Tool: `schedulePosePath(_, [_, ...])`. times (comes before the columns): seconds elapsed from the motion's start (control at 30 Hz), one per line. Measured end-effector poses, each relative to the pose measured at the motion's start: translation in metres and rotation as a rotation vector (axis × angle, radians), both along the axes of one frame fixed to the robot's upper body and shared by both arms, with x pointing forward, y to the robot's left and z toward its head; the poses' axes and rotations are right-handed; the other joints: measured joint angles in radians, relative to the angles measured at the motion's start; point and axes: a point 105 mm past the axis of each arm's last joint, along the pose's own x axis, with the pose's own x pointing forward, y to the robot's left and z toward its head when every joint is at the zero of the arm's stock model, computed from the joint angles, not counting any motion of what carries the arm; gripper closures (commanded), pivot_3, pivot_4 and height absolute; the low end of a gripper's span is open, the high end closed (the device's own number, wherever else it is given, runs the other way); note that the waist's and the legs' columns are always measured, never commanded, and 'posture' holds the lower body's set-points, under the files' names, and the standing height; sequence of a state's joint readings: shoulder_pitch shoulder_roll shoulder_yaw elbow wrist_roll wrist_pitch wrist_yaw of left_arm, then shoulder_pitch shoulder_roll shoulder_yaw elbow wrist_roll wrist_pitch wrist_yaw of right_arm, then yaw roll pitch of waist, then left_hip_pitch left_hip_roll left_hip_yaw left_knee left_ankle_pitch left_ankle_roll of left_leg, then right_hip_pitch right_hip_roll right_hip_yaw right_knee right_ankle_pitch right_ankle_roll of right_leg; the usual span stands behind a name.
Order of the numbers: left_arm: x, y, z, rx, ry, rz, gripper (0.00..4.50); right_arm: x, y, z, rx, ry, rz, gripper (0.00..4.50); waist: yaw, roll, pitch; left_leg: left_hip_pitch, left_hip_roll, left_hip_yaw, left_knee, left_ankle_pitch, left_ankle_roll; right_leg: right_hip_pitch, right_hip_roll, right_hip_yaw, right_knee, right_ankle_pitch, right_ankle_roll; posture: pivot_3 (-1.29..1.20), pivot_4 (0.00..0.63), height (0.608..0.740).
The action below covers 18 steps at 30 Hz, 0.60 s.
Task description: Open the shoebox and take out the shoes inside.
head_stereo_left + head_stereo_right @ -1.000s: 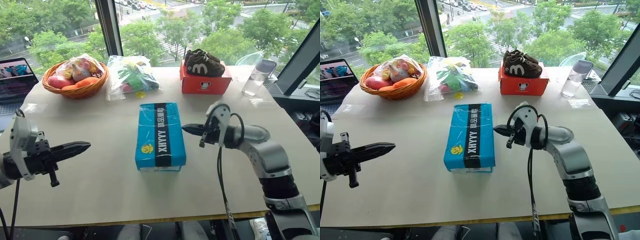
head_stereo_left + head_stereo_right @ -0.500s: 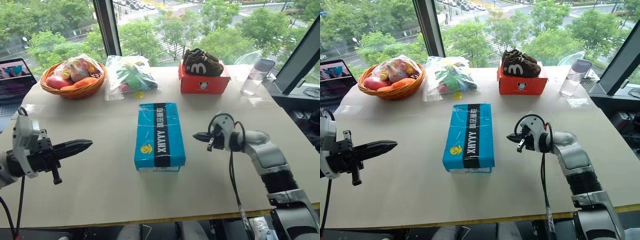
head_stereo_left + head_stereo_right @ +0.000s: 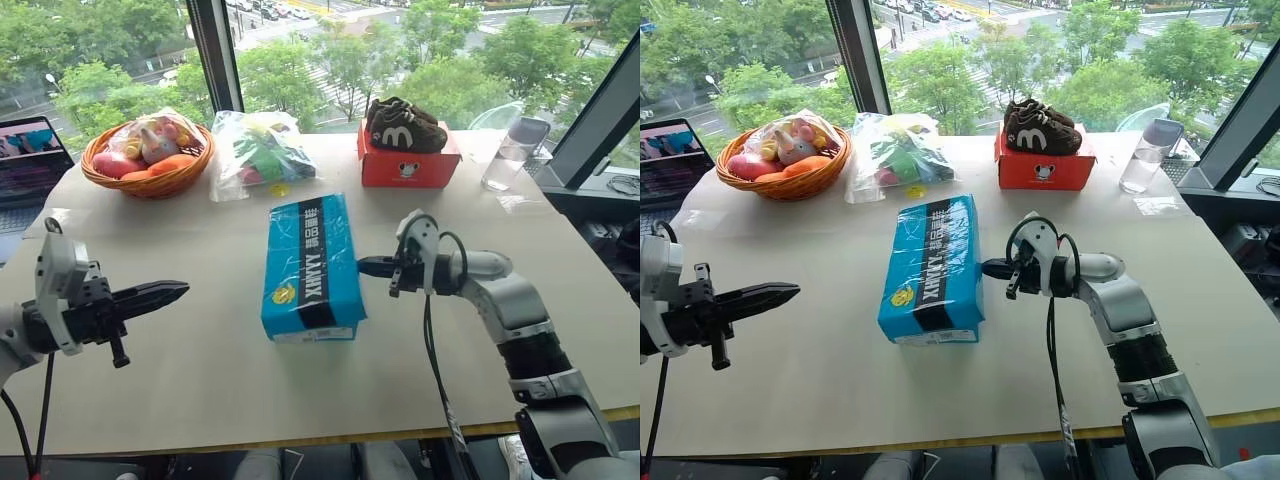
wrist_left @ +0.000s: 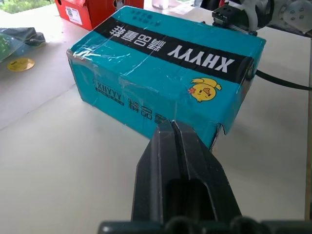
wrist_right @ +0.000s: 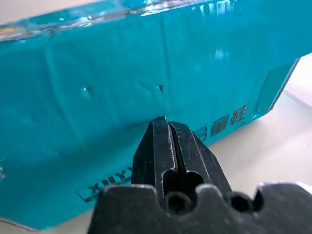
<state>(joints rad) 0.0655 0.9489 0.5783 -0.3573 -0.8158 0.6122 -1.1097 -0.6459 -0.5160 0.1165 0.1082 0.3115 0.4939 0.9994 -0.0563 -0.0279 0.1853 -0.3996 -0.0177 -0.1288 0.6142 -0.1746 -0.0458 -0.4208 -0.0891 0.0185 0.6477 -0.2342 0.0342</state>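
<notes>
Right gripper, fingers pressed together and holding nothing, has its tip against the right long side of the shoebox. Lid down, the box lies mid-table, its near end tipped up off the table. Left gripper, likewise closed and empty, hovers well apart to the box's left.

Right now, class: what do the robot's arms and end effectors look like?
Silver-grey jointed arms, black ribbed band and black cable on the right. Each end effector, left and right, has two slim, tapered black fingers on a pale grey wrist housing.
</notes>
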Motion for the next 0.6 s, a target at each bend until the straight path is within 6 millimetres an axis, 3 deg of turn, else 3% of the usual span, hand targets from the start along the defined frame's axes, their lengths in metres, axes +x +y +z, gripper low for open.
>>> schedulePosePath(0.23, [0.001, -0.001, 0.0, 0.001, -0.005, -0.001, 4.5, -0.001, 0.005, 0.006, 0.024, -0.001, 0.014, 4.47, -0.003, 0.0, 0.0, 0.0, 0.0, 0.0, 0.0, 0.0, 0.0, 0.0, 0.0, 0.0, 0.0, 0.0, 0.0, 0.0, 0.15, 0.74])
schedulePosePath(0.33, [0.002, -0.001, 0.001, 0.001, -0.006, 0.002, 4.5, -0.004, 0.015, 0.018, 0.002, -0.036, 0.064, 4.47, -0.009, 0.0, 0.0, 0.0, 0.0, 0.0, 0.0, 0.0, 0.0, -0.001, 0.0, 0.001, 0.0, 0.0, 0.0, 0.0, 0.15, 0.74])
schedulePosePath(0.5, [0.0, -0.004, 0.005, -0.001, -0.024, -0.007, 4.5, -0.015, 0.057, 0.065, -0.132, -0.248, 0.234, 4.47, -0.014, 0.001, 0.001, 0.0, 0.0, 0.0, -0.001, 0.0, 0.0, -0.001, 0.0, 0.0, 0.0, 0.0, 0.0, 0.0, 0.15, 0.74])
schedulePosePath(0.6, [-0.002, 0.001, 0.018, -0.017, -0.065, 0.01, 4.5, -0.018, 0.098, 0.095, -0.167, -0.4, 0.287, 4.47, -0.017, 0.002, 0.001, 0.0, 0.001, 0.0, -0.001, 0.0, 0.0, -0.002, 0.001, 0.001, 0.001, 0.0, 0.0, 0.0, 0.15, 0.74])
